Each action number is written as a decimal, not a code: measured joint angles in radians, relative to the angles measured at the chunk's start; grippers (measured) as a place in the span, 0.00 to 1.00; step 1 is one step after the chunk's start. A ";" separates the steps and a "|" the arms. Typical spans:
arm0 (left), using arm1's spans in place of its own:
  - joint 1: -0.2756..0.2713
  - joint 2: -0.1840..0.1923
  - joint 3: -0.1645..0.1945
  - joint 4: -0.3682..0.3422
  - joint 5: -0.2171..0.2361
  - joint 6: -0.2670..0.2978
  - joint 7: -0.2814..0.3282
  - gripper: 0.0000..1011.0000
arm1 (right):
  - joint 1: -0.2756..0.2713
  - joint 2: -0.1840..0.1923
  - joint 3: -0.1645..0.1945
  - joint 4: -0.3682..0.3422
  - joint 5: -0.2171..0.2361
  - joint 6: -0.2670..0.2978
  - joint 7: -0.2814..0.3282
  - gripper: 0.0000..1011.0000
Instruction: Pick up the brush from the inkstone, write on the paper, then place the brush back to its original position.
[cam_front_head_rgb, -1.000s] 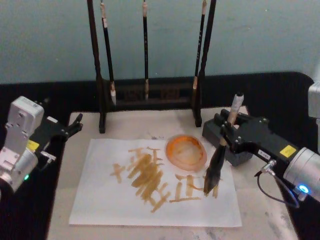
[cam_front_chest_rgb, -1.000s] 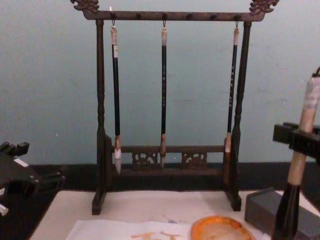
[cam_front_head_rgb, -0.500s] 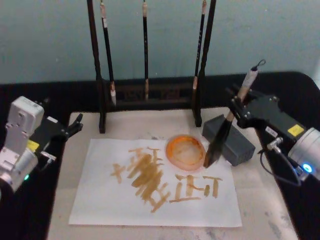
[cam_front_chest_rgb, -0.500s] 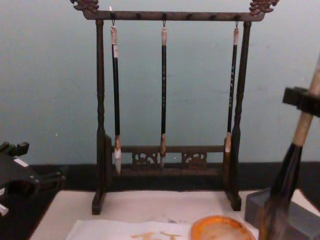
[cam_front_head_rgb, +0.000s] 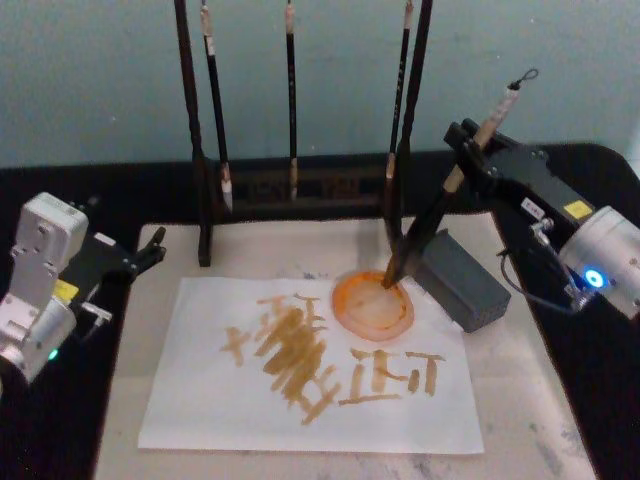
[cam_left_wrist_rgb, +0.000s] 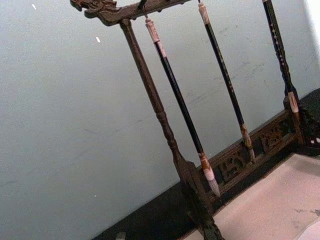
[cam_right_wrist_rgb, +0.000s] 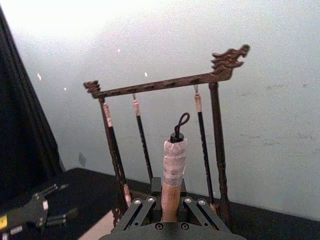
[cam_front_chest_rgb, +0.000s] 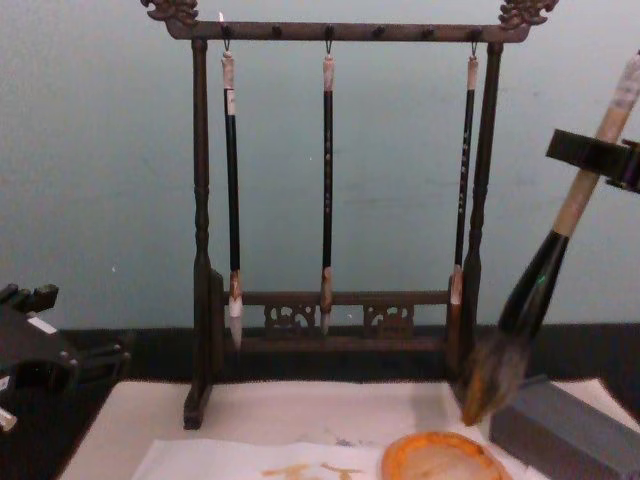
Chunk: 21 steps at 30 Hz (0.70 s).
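Note:
My right gripper (cam_front_head_rgb: 466, 147) is shut on the pale handle of the brush (cam_front_head_rgb: 440, 200), seen close in the right wrist view (cam_right_wrist_rgb: 173, 172). The brush leans steeply, its top toward the right. Its bushy tip (cam_front_chest_rgb: 486, 378) hangs just above the far right rim of the round orange inkstone (cam_front_head_rgb: 372, 303), with a small gap in the chest view above the inkstone (cam_front_chest_rgb: 438, 458). The white paper (cam_front_head_rgb: 200, 400), marked with orange-yellow strokes, lies in front, under the inkstone. My left gripper (cam_front_head_rgb: 143, 254) rests open at the mat's left edge, away from everything.
A dark wooden rack (cam_front_head_rgb: 204, 200) holding three slim black brushes (cam_front_chest_rgb: 327, 180) stands at the back, close behind the tilted brush. A dark grey block (cam_front_head_rgb: 462, 282) lies right of the inkstone. The beige felt mat (cam_front_head_rgb: 520, 400) has bare room at front right.
My right gripper lifted the brush off the paper's right side, carried it back and up, and tilted it further; its tip now hangs over the inkstone. The left arm stayed still.

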 joint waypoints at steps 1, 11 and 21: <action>0.000 0.000 0.000 0.000 0.000 0.000 0.000 1.00 | 0.000 0.000 0.000 0.000 0.000 0.000 0.000 0.16; 0.000 0.000 0.000 0.000 0.000 0.000 0.000 1.00 | 0.094 -0.063 -0.002 0.133 0.129 0.042 -0.003 0.16; 0.000 0.000 0.000 0.000 0.000 0.000 0.000 1.00 | 0.141 -0.091 -0.002 0.229 0.217 0.086 -0.022 0.16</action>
